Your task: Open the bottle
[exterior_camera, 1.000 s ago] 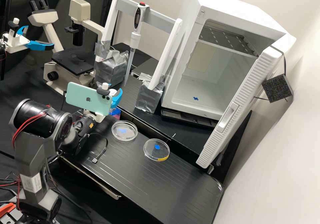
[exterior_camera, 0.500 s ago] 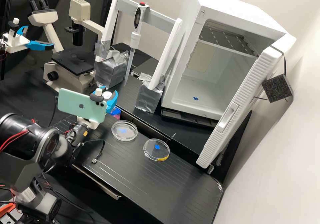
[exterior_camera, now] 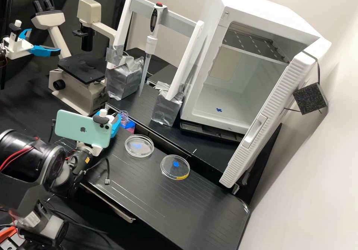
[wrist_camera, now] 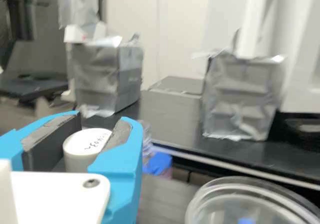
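- The opening looks all but done: the white cap (wrist_camera: pixel 82 151) is off, apart from what I take to be the clear ringed neck of the bottle (exterior_camera: pixel 123 116).
- That bottle is near the claw (wrist_camera: pixel 103 120), by a blue-and-pink thing (exterior_camera: pixel 128 126) and behind the nearer clear dish (exterior_camera: pixel 139 146) on the table (exterior_camera: pixel 167 205).
- What is left, I judge, is carrying the cap clear and perhaps setting it down.
- The claw's blue fingers stand parted by roughly the cap's width, their grey pads gripping it.
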`<state>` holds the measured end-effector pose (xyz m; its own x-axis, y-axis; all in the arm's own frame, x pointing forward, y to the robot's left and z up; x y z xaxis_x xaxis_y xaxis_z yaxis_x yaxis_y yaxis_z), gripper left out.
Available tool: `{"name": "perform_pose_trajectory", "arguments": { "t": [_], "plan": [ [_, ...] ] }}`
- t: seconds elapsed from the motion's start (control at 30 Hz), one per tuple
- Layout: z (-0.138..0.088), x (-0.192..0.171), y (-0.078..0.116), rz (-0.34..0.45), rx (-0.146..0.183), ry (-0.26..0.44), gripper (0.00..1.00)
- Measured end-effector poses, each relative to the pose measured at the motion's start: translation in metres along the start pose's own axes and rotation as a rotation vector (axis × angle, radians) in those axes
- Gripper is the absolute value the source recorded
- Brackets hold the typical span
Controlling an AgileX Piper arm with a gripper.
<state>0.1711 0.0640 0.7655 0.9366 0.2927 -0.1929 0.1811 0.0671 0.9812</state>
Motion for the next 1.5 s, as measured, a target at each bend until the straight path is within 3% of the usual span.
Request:
{"name": "perform_pose_trajectory", "arguments": {
  "t": [0.3, 0.33, 0.7, 0.93, 1.23, 1.33, 1.5],
  "plan": [
    [0.005, 0.003, -0.007, -0.029, -0.001, -0.020, 0.00],
    [0.005, 0.003, -0.007, -0.029, -0.001, -0.024, 1.00],
    [0.007, 0.003, -0.004, -0.010, 0.001, -0.039, 1.00],
    [0.006, -0.004, 0.007, 0.045, -0.004, -0.023, 1.00],
    [0.001, -0.019, 0.040, 0.176, 0.046, 0.060, 1.00],
    [0.007, -0.023, 0.050, 0.234, 0.089, 0.037, 1.00],
    [0.014, -0.017, 0.060, 0.288, 0.101, -0.009, 1.00]
  ]
}}
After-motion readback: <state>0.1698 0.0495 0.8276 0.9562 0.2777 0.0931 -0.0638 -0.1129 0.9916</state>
